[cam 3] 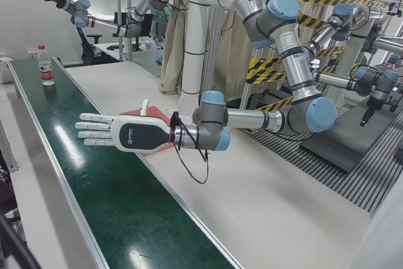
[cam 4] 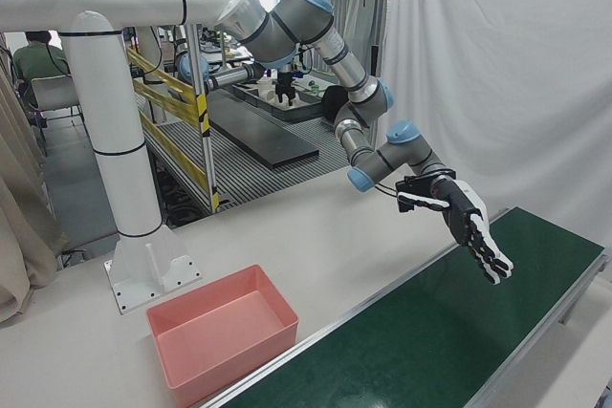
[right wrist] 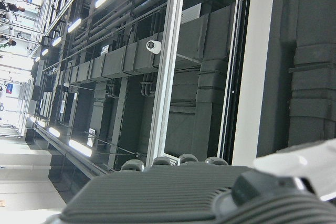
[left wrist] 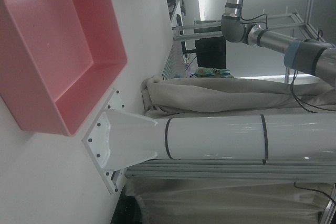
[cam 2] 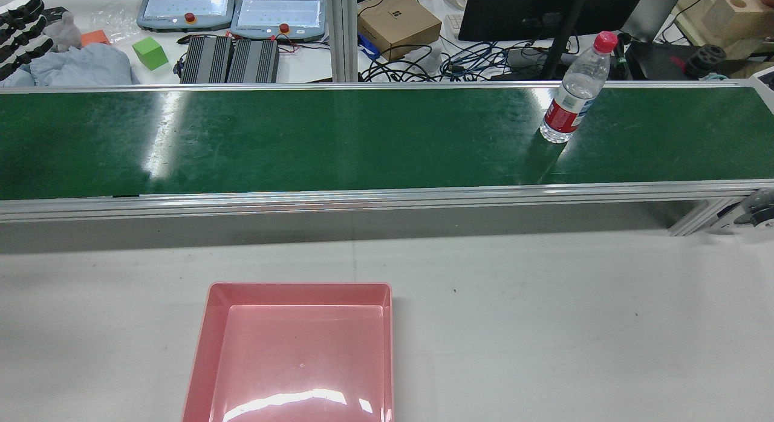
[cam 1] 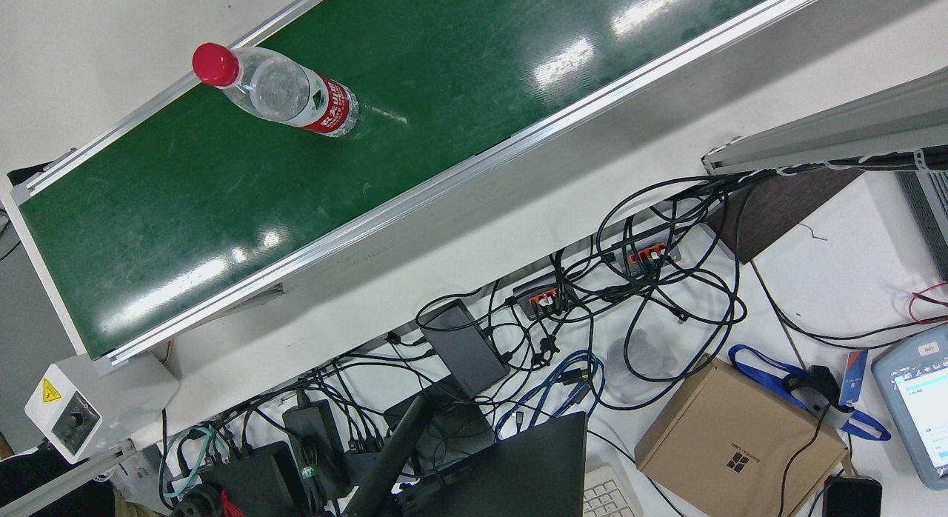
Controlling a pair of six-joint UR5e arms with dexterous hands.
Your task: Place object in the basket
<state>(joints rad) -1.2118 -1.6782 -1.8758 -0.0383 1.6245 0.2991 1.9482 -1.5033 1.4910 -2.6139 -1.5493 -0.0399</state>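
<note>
The belt (cam 2: 363, 138) is seen in dark green, glossy with white glare streaks, framed by silver rails. A clear bottle (cam 2: 574, 98) with a red cap and a red-and-white label is parked at about 2 o'clock in the rear view. The basket (cam 2: 296, 355) is done in plain salmon pink at 6 o'clock, on an off-white table (cam 2: 544, 325). Both hands are finished in black with white fingers: left hand (cam 3: 123, 133), right hand (cam 4: 469, 226). Arms are coloured silver-grey with light blue joint caps.

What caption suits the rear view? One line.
Capped water bottle stands on the green conveyor; empty pink basket waits on the table.
</note>
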